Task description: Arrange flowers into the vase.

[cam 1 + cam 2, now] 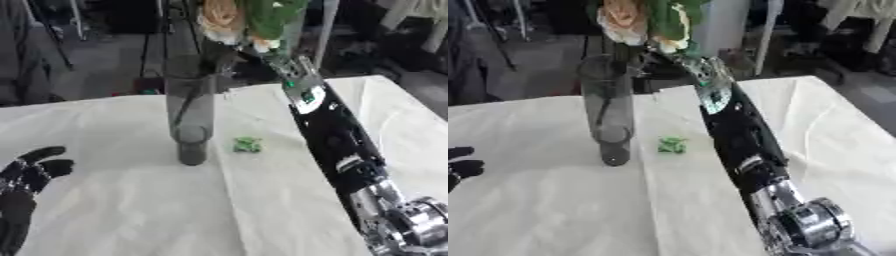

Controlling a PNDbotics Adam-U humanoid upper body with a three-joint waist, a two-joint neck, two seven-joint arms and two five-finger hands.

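vase (191,117): standing upright on the white table (122,210), near centre; dark, see-through, tall. Stem showing faintly inside, so holding at least 1 flower already, as far as can be told.
flowers (234,17): bunching at the top edge, right over the vase mouth; 1 peach bloom (621,20), green leaves (273,15), 1 small pale bloom beside them.
right hand (677,59): reaching in along the right arm (337,132) from the lower right, ending at the vase mouth under the leaves. Fingers hiding behind blooms and foliage; cannot tell whether gripping a stem or letting go.
left hand (33,172): idling at the lower left, fingers gently curved and relaxed, holding nothing, well apart from the vase.
scrap (248,145): small green bit lying on the table just right of the vase base; looking like a fallen leaf.
done: judging 1 flower seated or being seated in the vase.
left: confirming stem down inside the vase, pulling the right hand clear without tipping the vase. No other loose flowers showing on the table, so likely nearing the end of the task.
risk: tall narrow vase, arm close to its rim; knocking it over while withdrawing.
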